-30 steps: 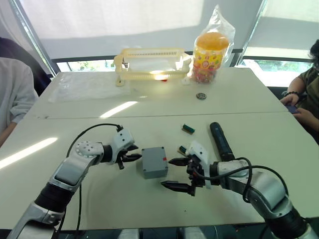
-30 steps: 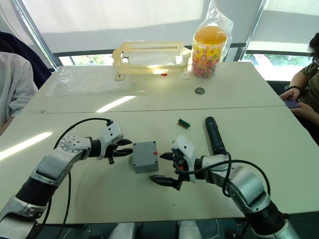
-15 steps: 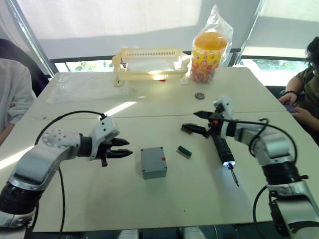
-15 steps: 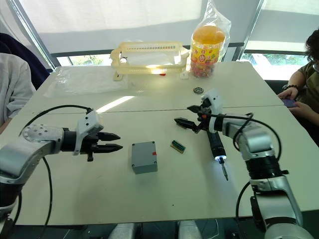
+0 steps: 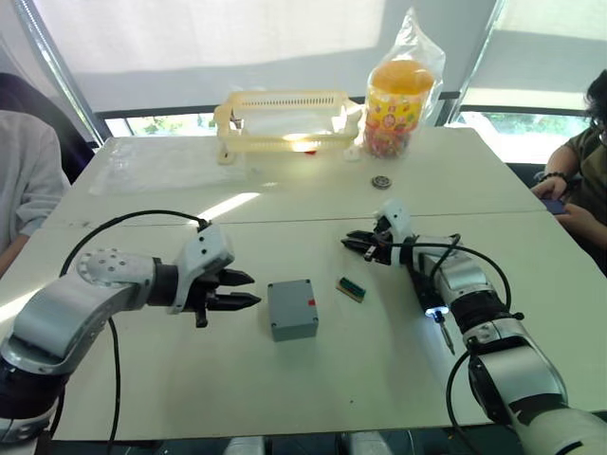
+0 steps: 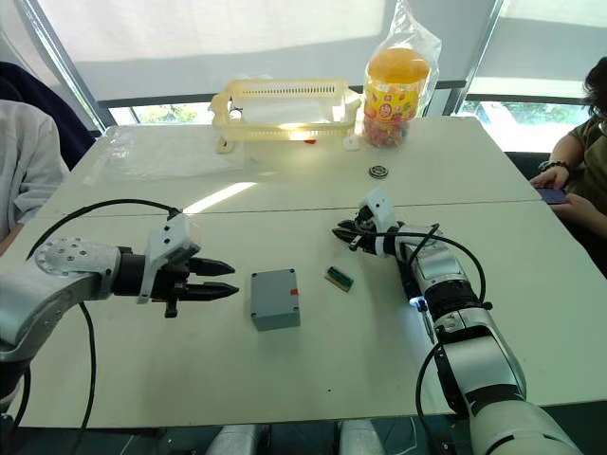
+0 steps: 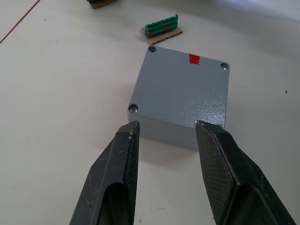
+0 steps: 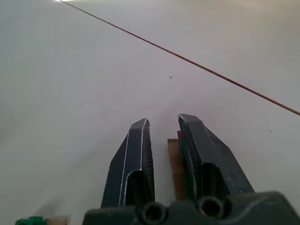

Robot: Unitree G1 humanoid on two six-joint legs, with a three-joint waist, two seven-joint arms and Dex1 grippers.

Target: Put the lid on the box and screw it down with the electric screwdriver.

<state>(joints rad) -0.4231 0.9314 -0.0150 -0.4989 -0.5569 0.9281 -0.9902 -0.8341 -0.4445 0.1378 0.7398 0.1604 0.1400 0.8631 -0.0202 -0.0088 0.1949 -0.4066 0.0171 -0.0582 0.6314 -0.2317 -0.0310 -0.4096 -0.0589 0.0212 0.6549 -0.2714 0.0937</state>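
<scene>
The grey box (image 5: 292, 313) stands mid-table with the lid (image 7: 183, 89) lying flush on top, a red mark near one edge and screw heads in its corners. My left gripper (image 5: 239, 290) is open just left of the box, level with its side and not touching it. The black electric screwdriver (image 5: 423, 282) lies on the table under my right forearm, its tip light on and its bit pointing at the near edge. My right gripper (image 5: 360, 243) hovers low over a green-brown piece (image 8: 174, 159), which sits against one finger (image 8: 199, 140). The jaws stand narrowly open.
A second green-brown piece (image 5: 351, 289) lies right of the box. At the far edge are a yellow slotted basket (image 5: 285, 118), a bagged candy jar (image 5: 400, 95) and a small round part (image 5: 382, 182). People sit at both table ends.
My right gripper has moved out across the table onto the far green-brown piece and its jaws have narrowed a lot. My left gripper has risen and edged back from the box, jaws unchanged.
</scene>
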